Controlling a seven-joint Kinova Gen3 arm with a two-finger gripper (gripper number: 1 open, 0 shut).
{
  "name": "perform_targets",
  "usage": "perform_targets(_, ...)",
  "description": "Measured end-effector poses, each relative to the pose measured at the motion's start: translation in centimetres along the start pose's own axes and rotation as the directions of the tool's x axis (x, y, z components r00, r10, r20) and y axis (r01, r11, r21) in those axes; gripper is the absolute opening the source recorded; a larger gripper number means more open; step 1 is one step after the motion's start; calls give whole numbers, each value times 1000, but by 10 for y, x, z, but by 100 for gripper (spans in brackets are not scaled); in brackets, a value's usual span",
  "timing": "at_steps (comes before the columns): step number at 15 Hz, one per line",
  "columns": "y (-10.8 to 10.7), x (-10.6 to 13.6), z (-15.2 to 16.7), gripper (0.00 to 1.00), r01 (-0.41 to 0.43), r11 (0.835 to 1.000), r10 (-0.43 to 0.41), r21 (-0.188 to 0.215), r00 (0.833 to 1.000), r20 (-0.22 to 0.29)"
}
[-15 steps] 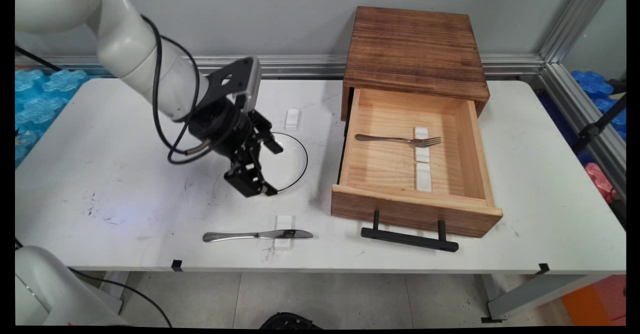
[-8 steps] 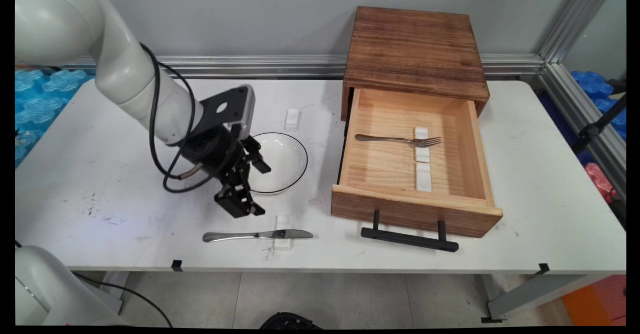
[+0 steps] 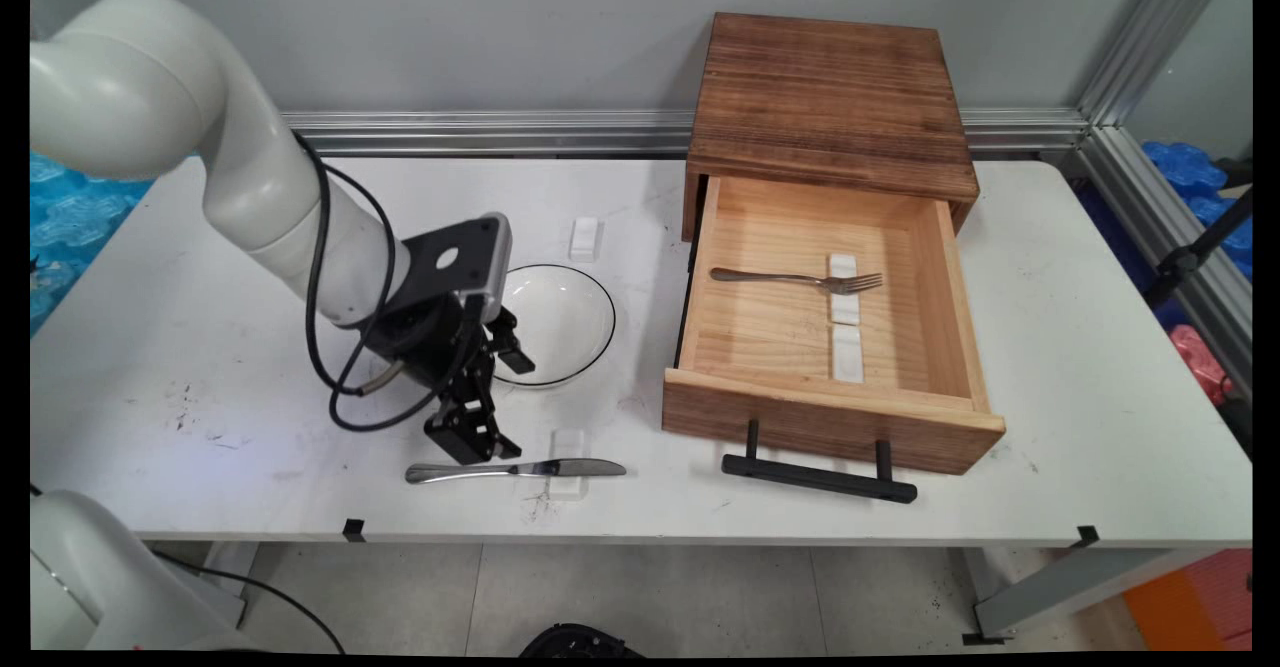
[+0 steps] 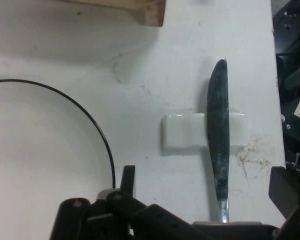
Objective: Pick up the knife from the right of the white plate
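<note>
While the white arm reaches in from the left, its black two-finger gripper (image 3: 497,397) hangs low over the white table (image 3: 200,347), just above the handle of a silver table knife (image 3: 515,469) that lies along the near edge. Its fingers (image 4: 128,178) stand spread apart, clasping nothing; in the hand view one sits by the plate's rim and the other beyond the knife. The knife's blade rests across a small white rectangular block (image 4: 182,131). Just behind the gripper sits a round white plate with a thin black rim (image 3: 565,322), and a second small white block (image 3: 584,238) lies past it. To the right stands a dark-topped wooden drawer box (image 3: 830,97), its pale drawer (image 3: 830,422) pulled out, with a silver fork (image 3: 795,278) inside resting its tines on a white block (image 3: 844,312).
</note>
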Motion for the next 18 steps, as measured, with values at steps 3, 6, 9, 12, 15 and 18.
perform_targets(3, 4, -3, 9, 100, -12, 1000, 12, -4, 1000, 6)
perform_targets(6, 8, -6, 18, 100, -23, 1000, 23, -7, 1000, 12)
perform_targets(9, 12, -11, 24, 100, -28, 1000, 28, -6, 999, 23)
perform_targets(12, 14, -15, 29, 100, -28, 1000, 28, -5, 999, 32)
perform_targets(15, 17, -18, 33, 100, -27, 1000, 27, -4, 999, 41)
perform_targets(18, 19, -20, 38, 100, -23, 1000, 23, -3, 999, 46)
